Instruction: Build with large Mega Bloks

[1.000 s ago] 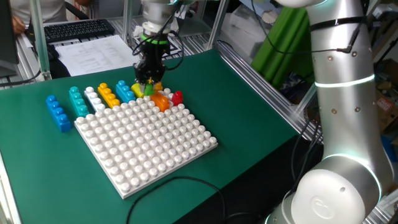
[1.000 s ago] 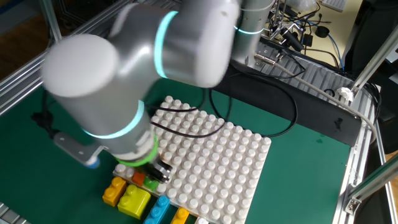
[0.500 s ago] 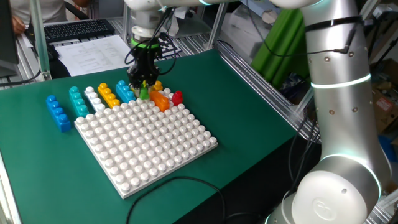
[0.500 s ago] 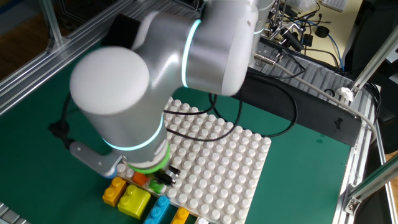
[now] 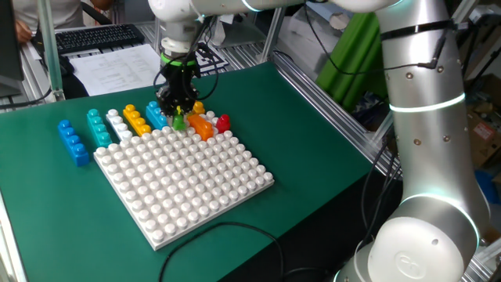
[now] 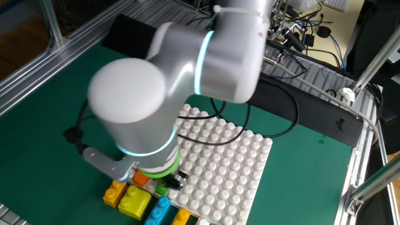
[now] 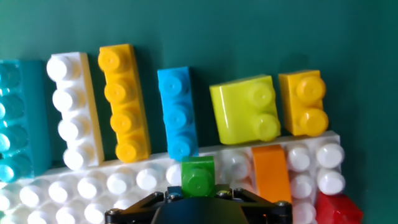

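My gripper [image 5: 178, 114] is shut on a small green Mega Blok [image 7: 198, 176], held upright over the far edge row of the white studded baseplate [image 5: 188, 180]. In the hand view the green block sits between the jaws at bottom centre. I cannot tell whether it touches the studs. Just beyond it lie a light blue brick [image 7: 177, 112] and a yellow-green brick [image 7: 245, 111]. An orange block [image 7: 270, 171] stands on the plate right beside it. In the other fixed view the arm hides most of the gripper, and the green block [image 6: 164, 187] and a black finger peek out.
Along the plate's far edge lie a blue brick [image 5: 73, 141], a teal brick [image 5: 98, 127], a white brick [image 5: 117, 124], a long yellow-orange brick [image 5: 136, 119] and a small yellow-orange one [image 7: 303, 102]. A red block [image 5: 224, 122] sits at the plate's corner. A cable [image 5: 227, 227] trails off the near side.
The gripper has carried the green block a little to the left along the plate's far edge, away from the yellow-green brick. Its grip has not changed.
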### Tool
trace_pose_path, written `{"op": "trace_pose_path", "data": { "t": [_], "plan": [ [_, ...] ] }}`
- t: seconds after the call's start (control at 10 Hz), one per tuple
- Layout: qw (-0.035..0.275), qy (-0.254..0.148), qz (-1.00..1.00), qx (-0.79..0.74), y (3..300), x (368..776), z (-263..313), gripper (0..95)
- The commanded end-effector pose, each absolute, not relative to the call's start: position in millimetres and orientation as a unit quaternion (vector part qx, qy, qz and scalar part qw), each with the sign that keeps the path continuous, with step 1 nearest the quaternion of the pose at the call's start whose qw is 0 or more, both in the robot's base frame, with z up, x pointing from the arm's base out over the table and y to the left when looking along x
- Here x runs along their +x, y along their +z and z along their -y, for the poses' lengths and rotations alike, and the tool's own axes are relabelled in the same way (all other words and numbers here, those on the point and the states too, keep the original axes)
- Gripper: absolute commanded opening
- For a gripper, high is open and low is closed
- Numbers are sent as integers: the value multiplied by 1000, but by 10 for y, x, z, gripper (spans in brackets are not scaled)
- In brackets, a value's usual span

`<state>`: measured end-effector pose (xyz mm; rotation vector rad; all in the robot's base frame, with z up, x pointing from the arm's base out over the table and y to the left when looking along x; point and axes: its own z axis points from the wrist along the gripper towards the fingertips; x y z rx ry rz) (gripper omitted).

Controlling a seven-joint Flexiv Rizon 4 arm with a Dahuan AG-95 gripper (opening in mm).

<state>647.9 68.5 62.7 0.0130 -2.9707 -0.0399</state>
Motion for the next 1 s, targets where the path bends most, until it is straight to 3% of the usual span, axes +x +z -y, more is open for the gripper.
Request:
{"op": "trace_pose_path", "data": {
  "t": [0.1, 1.0],
  "plan": [
    [90, -13, 996, 10, 601, 6527, -682, 0],
    [82, -8, 996, 24, 444, 6471, -627, 0]
  ]
}}
